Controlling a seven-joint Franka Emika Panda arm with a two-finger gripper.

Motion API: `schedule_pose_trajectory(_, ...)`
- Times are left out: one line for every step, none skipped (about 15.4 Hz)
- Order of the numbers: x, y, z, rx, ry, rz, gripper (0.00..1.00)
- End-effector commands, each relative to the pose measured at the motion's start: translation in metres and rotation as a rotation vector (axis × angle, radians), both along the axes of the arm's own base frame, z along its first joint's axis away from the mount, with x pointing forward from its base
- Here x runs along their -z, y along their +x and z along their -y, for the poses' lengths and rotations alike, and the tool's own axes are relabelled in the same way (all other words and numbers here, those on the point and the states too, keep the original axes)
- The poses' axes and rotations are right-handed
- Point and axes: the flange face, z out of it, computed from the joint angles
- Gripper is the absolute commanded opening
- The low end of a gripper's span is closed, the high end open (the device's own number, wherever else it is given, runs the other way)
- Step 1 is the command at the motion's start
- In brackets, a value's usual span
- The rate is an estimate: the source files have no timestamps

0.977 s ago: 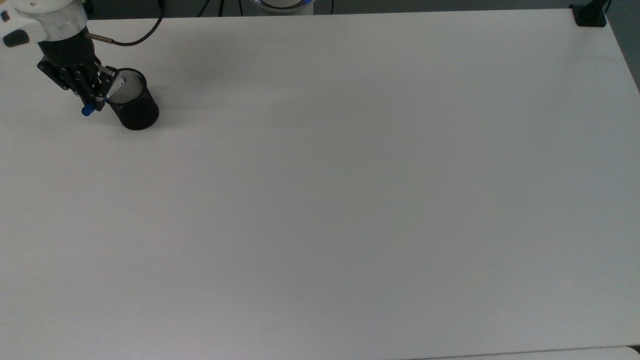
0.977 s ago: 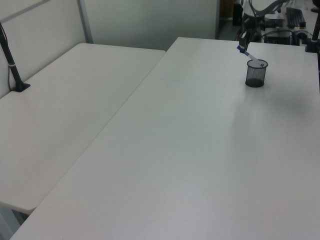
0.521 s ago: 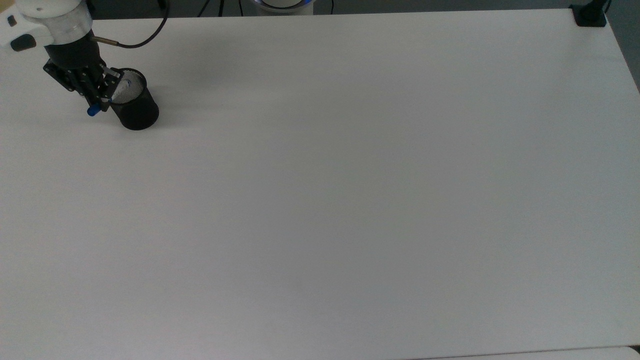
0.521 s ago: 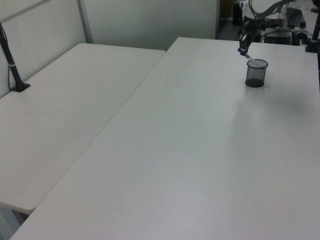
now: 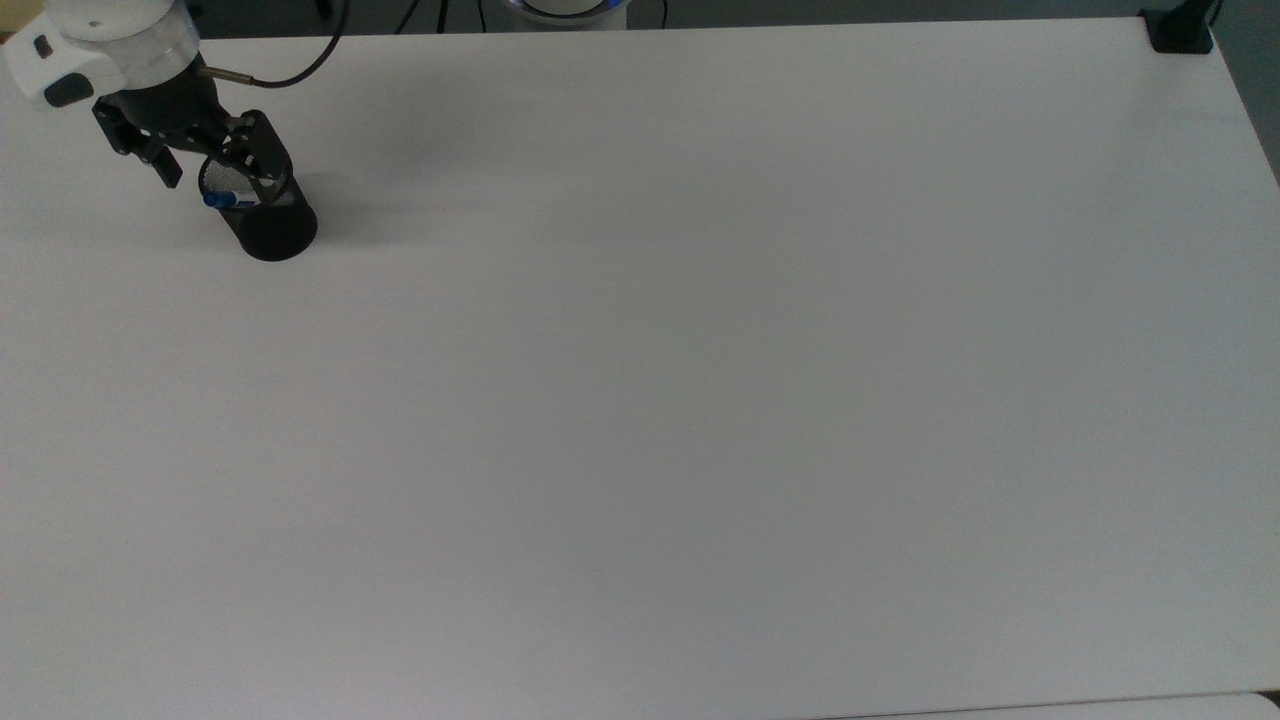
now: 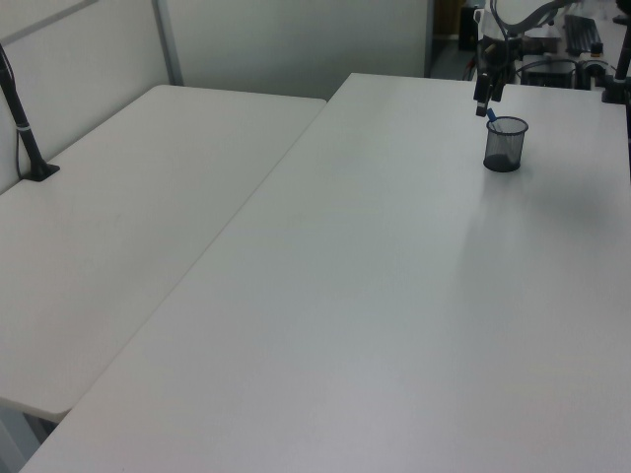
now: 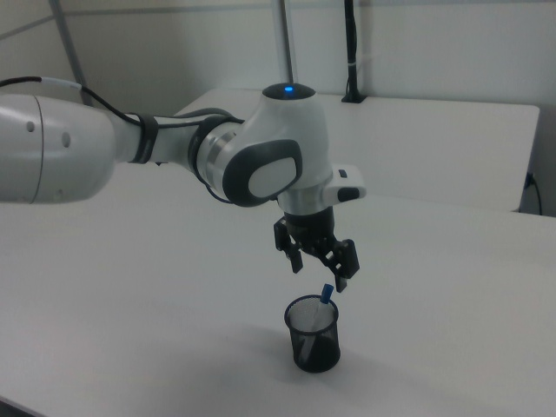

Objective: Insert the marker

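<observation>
Even, diffuse overhead light; no glare on white table (image 5: 700, 400). Soft faint shadow just beside black mesh cup (image 5: 268, 222), under gripper (image 5: 212, 165), spreading toward top view's right. Slightly dim, greyish cast in top view. Mild softness around cup (image 6: 505, 144) in left view.

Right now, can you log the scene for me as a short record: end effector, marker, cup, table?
end effector: open, hanging just above the cup's rim, holding nothing
marker: inside the cup, leaning on the rim, blue end poking above it
cup: black mesh, upright, near the top view's upper left corner of the table
table: white
task status: marker is in, released
</observation>
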Motion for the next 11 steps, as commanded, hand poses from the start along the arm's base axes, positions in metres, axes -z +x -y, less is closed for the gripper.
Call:
schedule_pose_trajectory(-0.053,0.005,-0.04,-0.063,0.033,-0.038,1.0)
schedule_pose_trajectory(-0.068,0.009,-0.056,-0.062,0.033,-0.039,1.0)
schedule_pose_trajectory(-0.082,0.013,-0.075,-0.057,0.033,-0.039,1.0)
schedule_pose_trajectory(-0.095,0.025,-0.113,-0.07,0.029,-0.033,1.0)
schedule_pose_trajectory(-0.104,0.03,-0.135,-0.064,0.027,-0.023,1.0)
schedule_pose_trajectory(-0.108,0.031,-0.152,-0.054,0.029,-0.033,1.0)
schedule_pose_trajectory(-0.112,0.032,-0.172,-0.064,0.025,-0.045,1.0)
schedule_pose_trajectory(-0.119,0.032,-0.194,-0.083,0.022,-0.047,1.0)
schedule_pose_trajectory(-0.119,0.032,-0.212,-0.1,0.021,-0.058,1.0)
schedule_pose_trajectory(-0.121,0.032,-0.225,-0.106,0.021,-0.06,1.0)
schedule_pose_trajectory(-0.123,0.031,-0.239,-0.116,0.019,-0.065,1.0)
